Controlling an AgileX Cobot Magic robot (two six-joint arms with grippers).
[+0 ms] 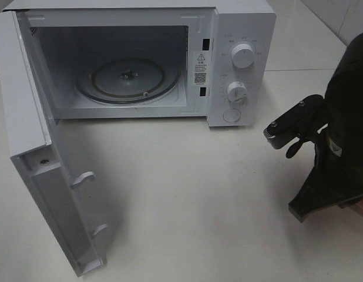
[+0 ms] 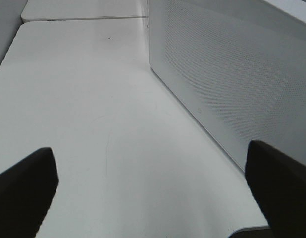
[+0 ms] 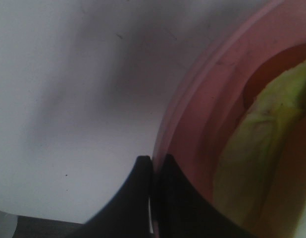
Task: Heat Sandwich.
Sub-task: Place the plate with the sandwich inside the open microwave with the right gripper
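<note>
The sandwich (image 3: 262,148) shows in the right wrist view as pale yellow-green filling with an orange-brown edge, lying on a pink plate (image 3: 202,109). My right gripper (image 3: 152,198) is shut on that plate's rim, one finger on each side of the edge. In the high view only the black right arm (image 1: 340,147) appears at the right edge, with a sliver of pink below it; the sandwich is hidden there. My left gripper (image 2: 150,151) is open over bare table, with nothing between its fingers, beside the microwave's perforated side wall (image 2: 232,84). The left arm is out of the high view.
The white microwave (image 1: 240,35) stands at the back with its door (image 1: 29,117) swung wide open to the left. Its glass turntable (image 1: 128,79) has nothing on it. White tabletop (image 1: 187,194) stretches in front of it.
</note>
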